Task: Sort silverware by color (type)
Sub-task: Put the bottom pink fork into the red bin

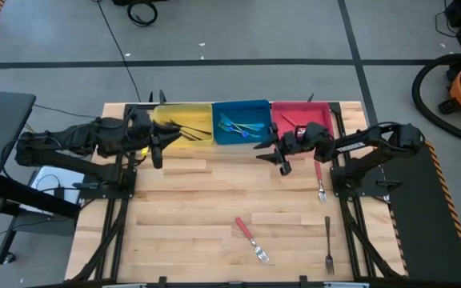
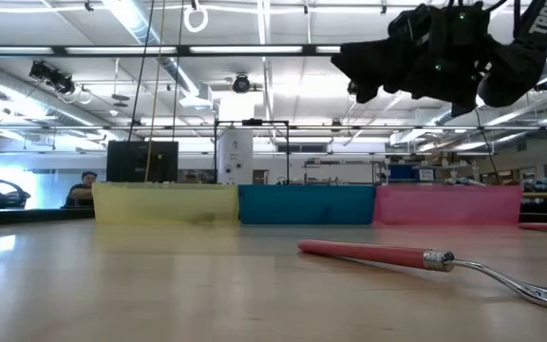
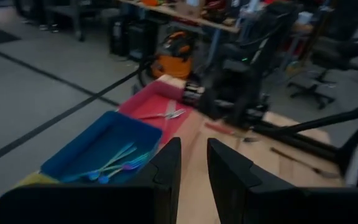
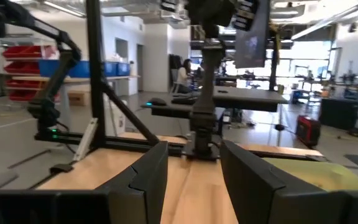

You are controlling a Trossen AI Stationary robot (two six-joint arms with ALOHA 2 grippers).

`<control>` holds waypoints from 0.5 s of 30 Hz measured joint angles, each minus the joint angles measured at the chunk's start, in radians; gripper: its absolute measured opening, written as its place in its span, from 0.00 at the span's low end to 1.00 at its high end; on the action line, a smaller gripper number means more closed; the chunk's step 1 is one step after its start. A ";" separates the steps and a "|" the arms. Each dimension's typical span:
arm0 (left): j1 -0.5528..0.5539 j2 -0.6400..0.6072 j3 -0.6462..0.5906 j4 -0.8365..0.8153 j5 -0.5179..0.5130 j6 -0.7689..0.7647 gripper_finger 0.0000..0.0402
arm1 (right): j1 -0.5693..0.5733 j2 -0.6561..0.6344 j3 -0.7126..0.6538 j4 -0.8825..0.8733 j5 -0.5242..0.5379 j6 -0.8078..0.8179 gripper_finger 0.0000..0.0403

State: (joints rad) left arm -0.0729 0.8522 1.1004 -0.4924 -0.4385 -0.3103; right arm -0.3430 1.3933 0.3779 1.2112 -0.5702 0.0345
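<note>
Red-handled fork (image 1: 251,238) at lower centre comes next; my right fingers (image 1: 282,161), parted and empty, must descend onto it.

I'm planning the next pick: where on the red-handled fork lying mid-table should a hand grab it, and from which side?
Probably the red handle of the red-handled fork, near its middle, coming straight down from above. The fork lies flat and diagonal on the wooden table, tines toward the front edge, so the fingers would likely close best across the handle's width. Bare wood surrounds it; the dark fork lies well apart.
</note>
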 joint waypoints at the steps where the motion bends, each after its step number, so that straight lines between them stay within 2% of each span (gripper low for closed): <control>1: -0.006 -0.003 0.000 -0.016 -0.015 -0.005 0.19 | 0.011 0.000 0.000 0.000 0.000 0.000 0.39; 8: -0.024 -0.040 -0.042 -0.046 -0.039 -0.020 0.19 | 0.087 0.000 0.000 0.054 0.006 0.000 0.39; 15: -0.023 -0.188 -0.202 0.009 -0.039 -0.054 0.19 | 0.141 0.000 0.000 0.069 0.145 -0.002 0.39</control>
State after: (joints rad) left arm -0.0963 0.6641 0.8980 -0.4831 -0.4778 -0.3644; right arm -0.2024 1.3933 0.3779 1.2805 -0.4254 0.0330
